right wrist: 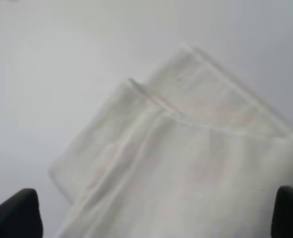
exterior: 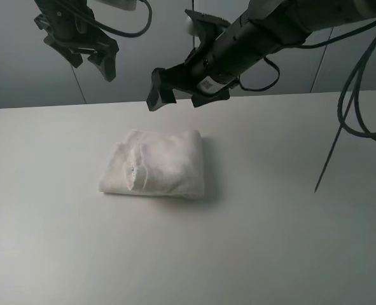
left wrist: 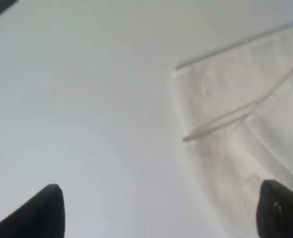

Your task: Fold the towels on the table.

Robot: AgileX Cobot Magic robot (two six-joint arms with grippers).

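The white towel (exterior: 154,164) lies folded into a small thick packet on the white table (exterior: 270,210), left of the middle. Its hems and layered edges show in the left wrist view (left wrist: 245,119) and the right wrist view (right wrist: 196,158). My left gripper (exterior: 93,60) hangs high above the table's back left, open and empty, its fingertips (left wrist: 42,210) far apart. My right gripper (exterior: 175,89) reaches across the middle and hovers above the towel's far side, open and empty, its fingertips (right wrist: 17,213) wide apart.
Black cables (exterior: 359,95) hang down at the right over the table's back right part. A grey wall stands behind the table's far edge (exterior: 60,108).
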